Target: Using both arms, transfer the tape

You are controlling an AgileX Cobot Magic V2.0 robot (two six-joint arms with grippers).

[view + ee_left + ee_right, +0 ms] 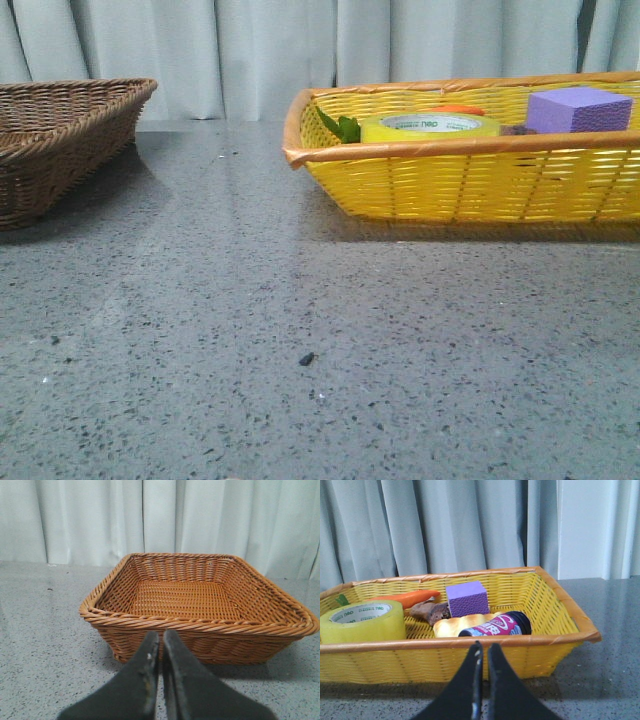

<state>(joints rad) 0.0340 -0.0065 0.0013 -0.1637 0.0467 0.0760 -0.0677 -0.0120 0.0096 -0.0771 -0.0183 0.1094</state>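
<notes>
Pale curtains (250, 50) hang behind a grey speckled table (300, 340); from the front neither arm shows, only a brown wicker basket (60, 140) and a yellow basket (470, 175) well apart; the tape (430, 127) lies flat inside the yellow one, a purple block (580, 108) near it. The right wrist view reveals a carrot (410, 598), a dark bottle with a pink label (495, 626) and the tape (362, 620), beyond the right gripper (484, 652), its jaws nearly together on nothing. Just beyond the left gripper (161, 642), jaws likewise almost closed, sits the wicker basket (200, 625).
</notes>
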